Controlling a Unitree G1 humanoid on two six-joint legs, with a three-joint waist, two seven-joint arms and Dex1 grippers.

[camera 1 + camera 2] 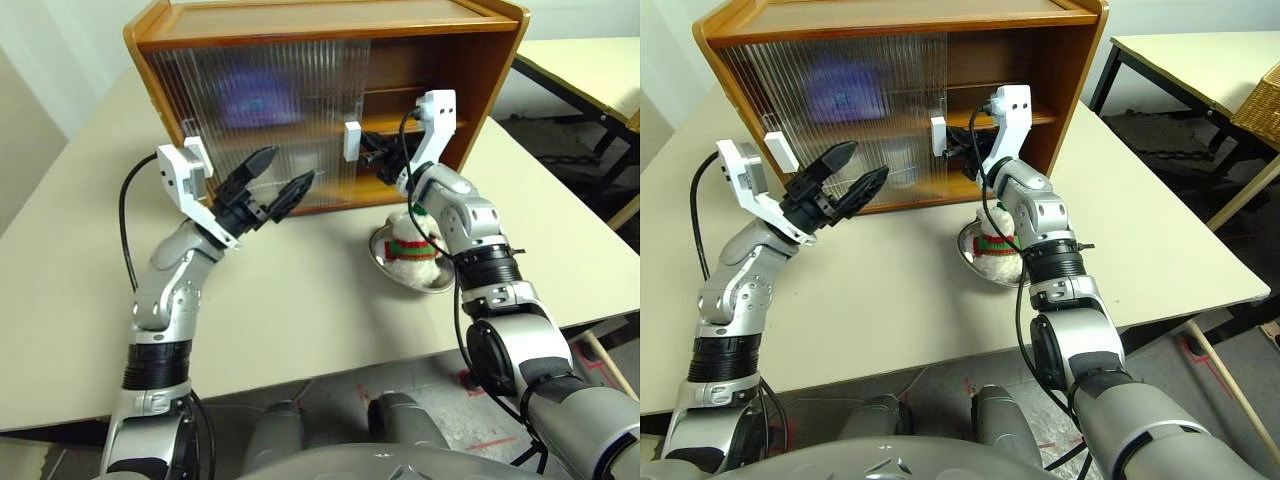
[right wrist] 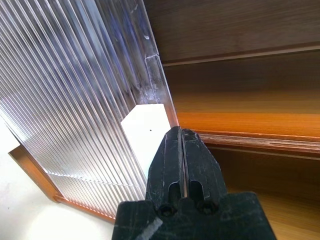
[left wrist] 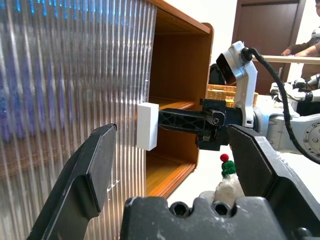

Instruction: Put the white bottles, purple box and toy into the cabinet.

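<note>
The cabinet stands at the back of the table, its ribbed sliding doors covering the left and middle and its right end standing open. My right gripper is shut, with its tip against the white handle at the door's edge, on the side of the opening. My left gripper hangs open and empty in front of the doors, apart from them. A purple blur behind the ribbed door is the purple box. The toy lies in a steel bowl beside my right forearm. The white bottles are hidden.
The steel bowl sits on the table in front of the cabinet's open right end. A second handle sits on the left door. Another table stands at the right across a gap. A person's arm shows far behind.
</note>
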